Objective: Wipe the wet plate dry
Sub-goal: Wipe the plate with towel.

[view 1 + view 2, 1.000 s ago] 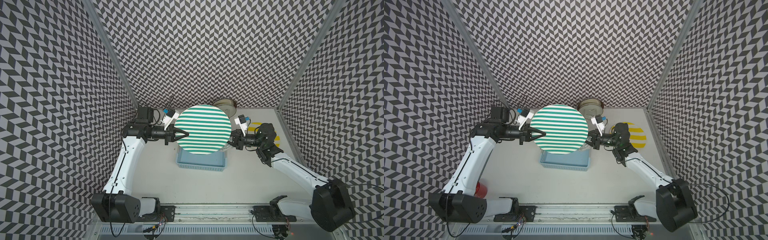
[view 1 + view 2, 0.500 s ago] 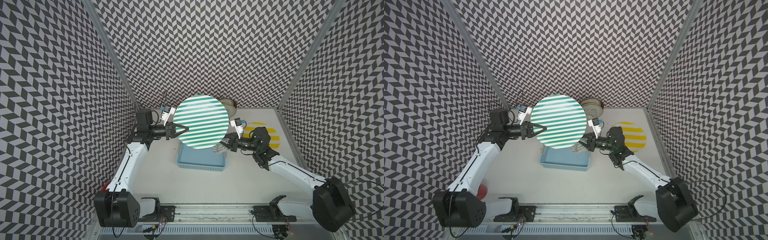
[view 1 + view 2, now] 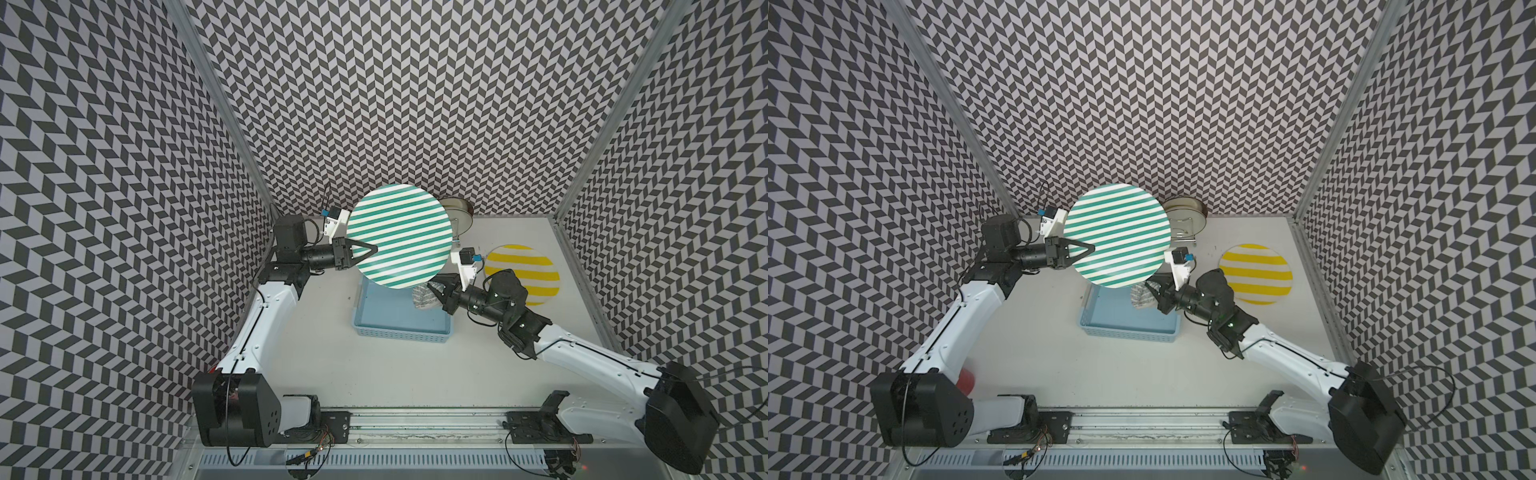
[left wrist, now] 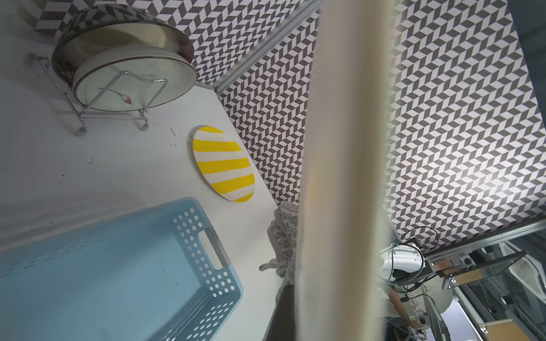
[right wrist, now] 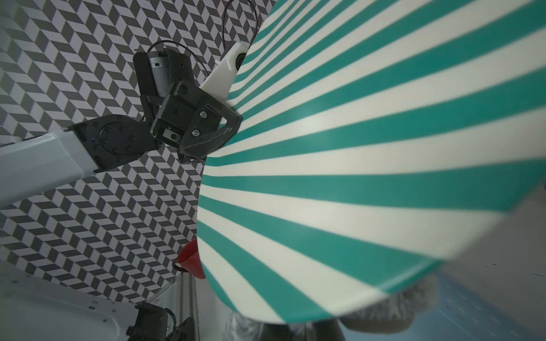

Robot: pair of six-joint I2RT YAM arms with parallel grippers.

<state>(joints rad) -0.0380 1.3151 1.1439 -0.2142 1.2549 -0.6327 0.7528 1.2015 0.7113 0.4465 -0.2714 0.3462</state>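
Observation:
The green-and-white striped plate (image 3: 399, 237) (image 3: 1119, 235) hangs tilted in the air above the blue basket. My left gripper (image 3: 374, 249) (image 3: 1091, 248) is shut on its left rim. In the left wrist view the plate's edge (image 4: 339, 177) is a blurred cream band. My right gripper (image 3: 436, 289) (image 3: 1152, 291) is shut on a grey-white cloth (image 3: 424, 296) (image 3: 1141, 296), just beneath the plate's lower right edge. The right wrist view shows the striped face (image 5: 354, 177) close up, with the cloth (image 5: 384, 310) below its rim. Whether cloth and plate touch is hidden.
A blue perforated basket (image 3: 401, 332) (image 4: 218, 295) sits mid-table under the plate. A yellow striped plate (image 3: 521, 274) (image 4: 224, 165) lies flat at the right. A wire rack with a metal bowl (image 3: 459, 210) (image 4: 118, 97) stands at the back wall. A red cup (image 3: 966, 380) sits near the left arm's base.
The left arm has moved the plate toward the back wall. The right gripper with the cloth has moved from the plate's right edge to below its lower right rim.

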